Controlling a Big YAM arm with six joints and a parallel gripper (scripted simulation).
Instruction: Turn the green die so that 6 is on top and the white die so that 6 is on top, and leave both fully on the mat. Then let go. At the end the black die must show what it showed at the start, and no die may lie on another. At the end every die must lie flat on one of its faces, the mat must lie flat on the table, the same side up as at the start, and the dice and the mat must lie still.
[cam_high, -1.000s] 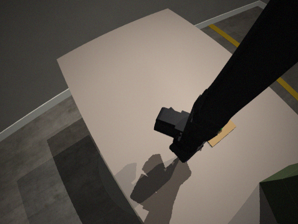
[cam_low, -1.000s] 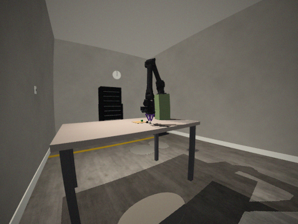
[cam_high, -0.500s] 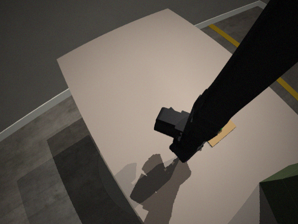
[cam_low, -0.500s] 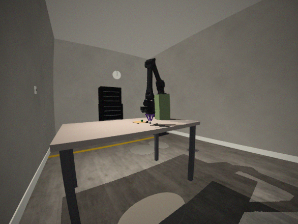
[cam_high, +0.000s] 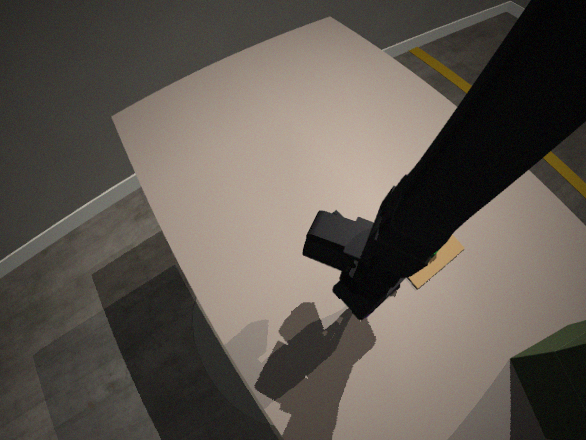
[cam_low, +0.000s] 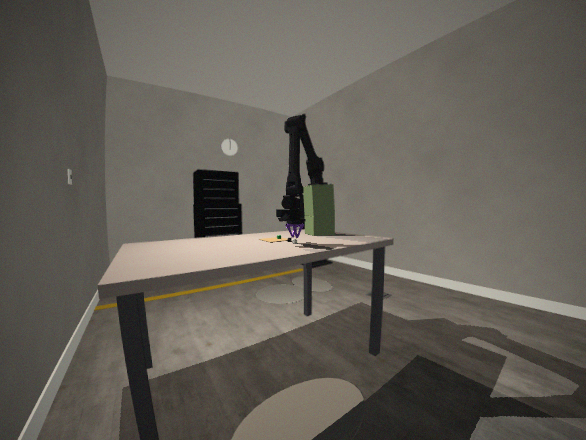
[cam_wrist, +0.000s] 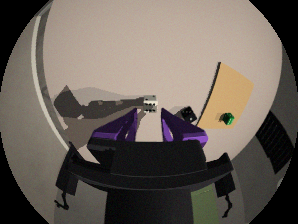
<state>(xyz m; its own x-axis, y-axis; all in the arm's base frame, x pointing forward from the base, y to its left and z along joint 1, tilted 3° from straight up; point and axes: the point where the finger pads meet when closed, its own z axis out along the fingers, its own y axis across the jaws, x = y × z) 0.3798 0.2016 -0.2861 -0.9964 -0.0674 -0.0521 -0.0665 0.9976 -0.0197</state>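
Note:
The white die (cam_wrist: 150, 104) (cam_low: 294, 241) lies on the table, off the mat. My gripper (cam_wrist: 149, 111) (cam_low: 295, 236) points down just above it, with its purple fingers apart at either side of the die's near edge; nothing is held. The pips on the white die are too small to read surely. The black die (cam_wrist: 188, 114) (cam_low: 289, 240) lies on the table between the white die and the mat. The green die (cam_wrist: 228, 119) (cam_low: 279, 237) (cam_high: 433, 255) sits on the orange mat (cam_wrist: 230, 90) (cam_low: 268, 240) (cam_high: 425, 275). Its top number is unreadable. The arm hides the other dice in the top view.
The black die is close to my right finger in the wrist view. The green block (cam_high: 555, 370) (cam_low: 320, 210) under the arm's base stands on the table. The table edge (cam_low: 240, 266) runs past the arm's shadow.

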